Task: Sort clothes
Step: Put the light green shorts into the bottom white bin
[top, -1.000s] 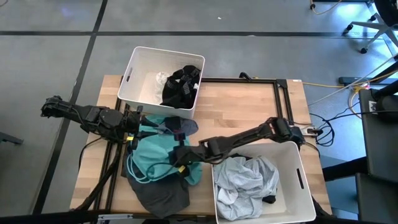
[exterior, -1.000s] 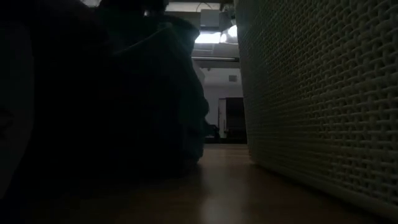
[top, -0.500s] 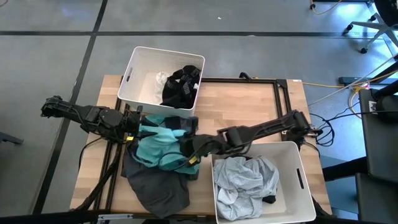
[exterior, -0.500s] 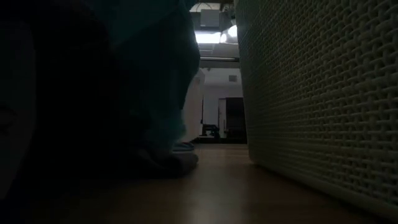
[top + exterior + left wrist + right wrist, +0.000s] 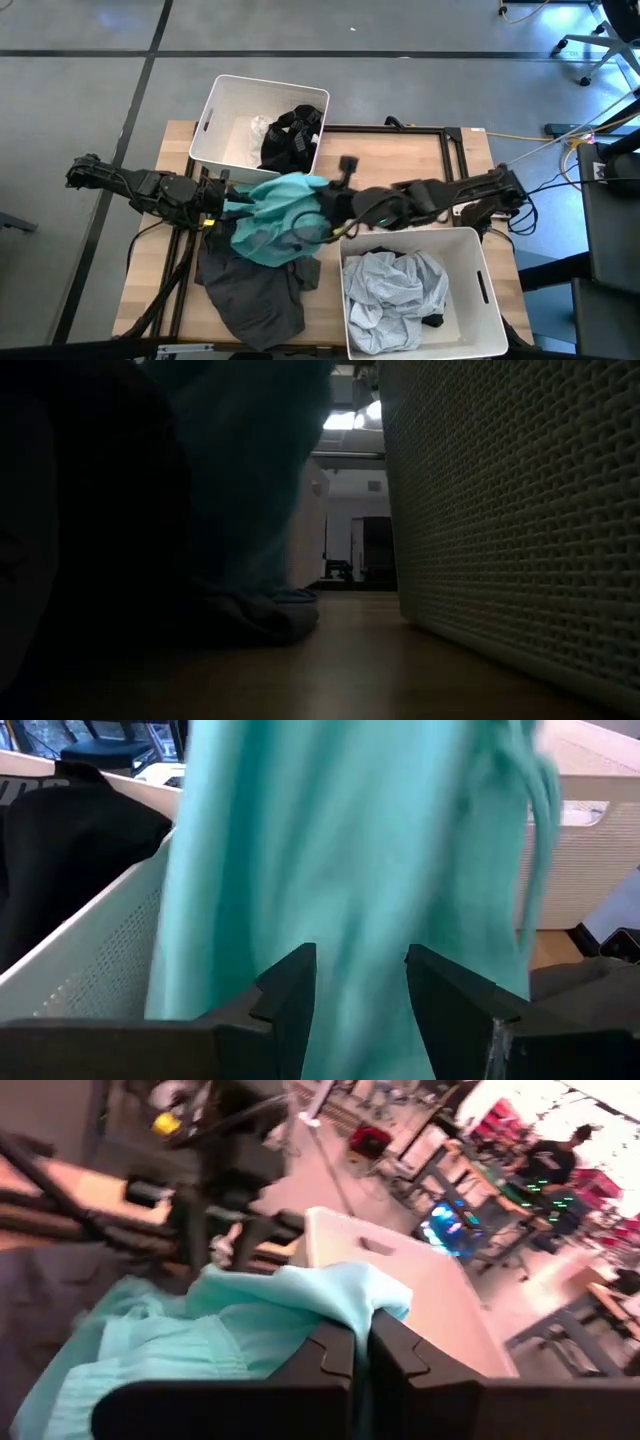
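A teal garment hangs bunched from my right gripper, which is shut on it above the table's middle. It also fills the left wrist view and shows in the low view. A dark grey garment lies spread on the table beneath it. My left gripper is open at the table's left, with the teal cloth hanging just ahead of its fingers. Black and white clothes lie in the far bin. Pale grey-blue clothes lie in the near right bin. My right gripper pinches a fold of the teal garment between its two fingers, and the cloth drapes over the fingertips. The rest hangs slack below and toward the left arm. Its lowest part reaches the dark grey garment. Whether my left gripper touches the teal cloth, I cannot tell.
The near right bin's mesh wall stands close beside the hanging cloth. A black frame lies on the wooden table top behind the right arm. Bare wood shows at the far right of the table.
My right gripper has risen and gone toward the table's right and far edge, drawing the teal garment up off the dark grey one. The teal garment's upper part now hangs high. The dark grey garment has stayed on the table.
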`<action>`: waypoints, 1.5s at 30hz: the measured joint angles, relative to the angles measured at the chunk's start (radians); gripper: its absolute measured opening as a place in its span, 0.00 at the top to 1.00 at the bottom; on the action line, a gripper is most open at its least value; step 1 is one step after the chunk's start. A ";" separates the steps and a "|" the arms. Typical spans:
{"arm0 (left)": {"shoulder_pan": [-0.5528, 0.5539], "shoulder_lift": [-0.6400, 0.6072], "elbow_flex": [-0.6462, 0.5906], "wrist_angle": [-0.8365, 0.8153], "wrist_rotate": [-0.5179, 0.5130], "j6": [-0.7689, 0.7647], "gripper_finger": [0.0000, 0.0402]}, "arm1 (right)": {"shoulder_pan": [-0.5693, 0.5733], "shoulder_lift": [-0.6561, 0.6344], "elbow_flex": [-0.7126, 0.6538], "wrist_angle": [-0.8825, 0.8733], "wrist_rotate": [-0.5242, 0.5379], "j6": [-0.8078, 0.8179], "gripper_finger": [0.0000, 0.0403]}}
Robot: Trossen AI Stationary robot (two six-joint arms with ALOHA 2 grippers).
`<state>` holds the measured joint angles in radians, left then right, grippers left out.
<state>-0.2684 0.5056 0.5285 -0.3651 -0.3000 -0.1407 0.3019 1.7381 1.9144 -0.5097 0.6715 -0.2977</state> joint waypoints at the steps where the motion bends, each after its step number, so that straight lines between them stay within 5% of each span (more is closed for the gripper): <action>1: 0.000 0.000 0.000 0.002 0.000 0.002 0.63 | 0.000 -0.017 0.000 -0.001 0.013 0.000 0.98; 25: 0.000 0.000 0.000 0.010 0.000 0.012 0.63 | 0.000 -0.322 0.001 0.097 0.102 -0.056 0.97; 35: 0.000 0.000 0.000 0.010 -0.001 0.011 0.63 | 0.000 -0.393 0.016 0.272 -0.026 -0.079 0.97; 45: 0.001 0.000 0.000 0.010 -0.001 0.010 0.63 | 0.014 -0.394 0.192 0.282 -0.227 -0.022 0.97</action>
<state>-0.2676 0.5056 0.5285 -0.3553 -0.3008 -0.1303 0.3158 1.3441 2.1060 -0.2279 0.4446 -0.3201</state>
